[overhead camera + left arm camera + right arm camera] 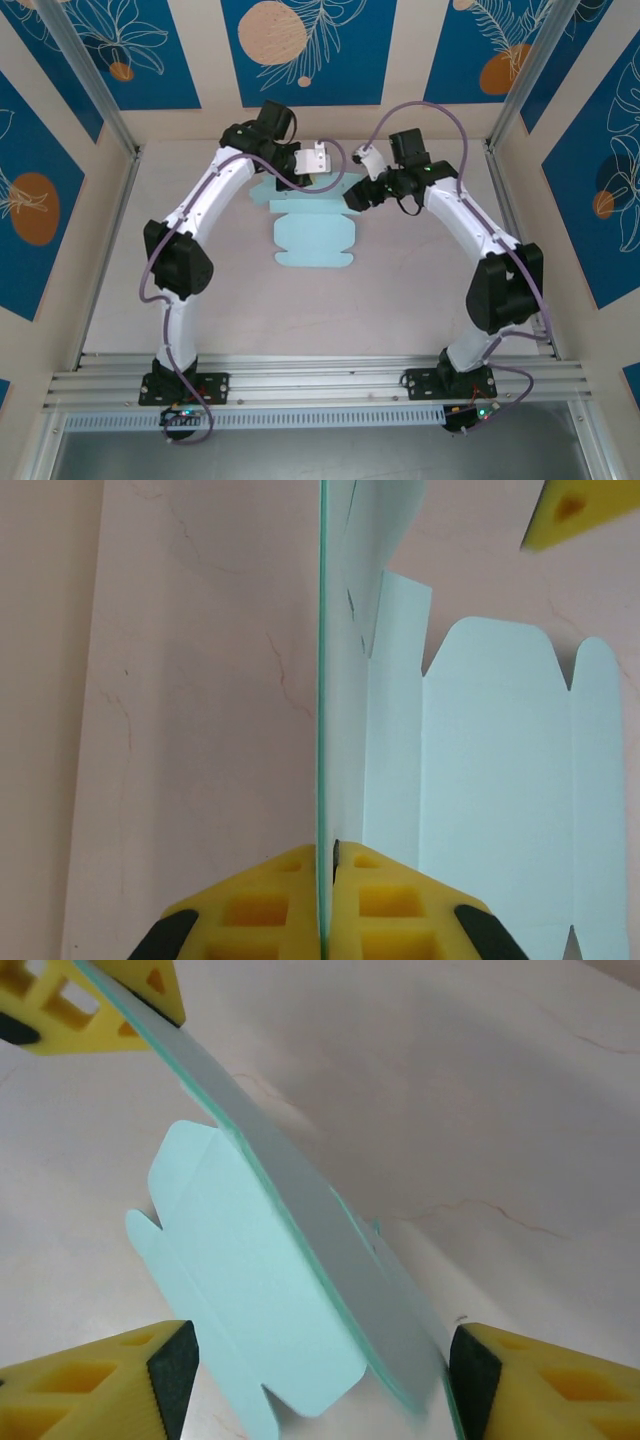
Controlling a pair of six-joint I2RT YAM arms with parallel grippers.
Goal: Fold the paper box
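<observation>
1. Box (313,235): pale blue die-cut card, unfolded, flat at the middle of the table (200,300). Its panel towards the table's far edge stands upright on its crease.
2. Left gripper (327,905): closed tight on the free edge of the upright panel, above the table's far middle.
3. Right gripper (322,1365): jaws wide, straddling the same panel at about the left gripper's height, well above the table. Whether it touches the panel cannot be told.
4. Handling, judged: very light, thin and springy. It should hinge readily at the creases, buckle if pushed mid-panel, and slide easily on the table.
5. Hold, judged: pinch at panel edges near a crease and avoid the rounded flaps and slits, which look likely to tear or bend.
</observation>
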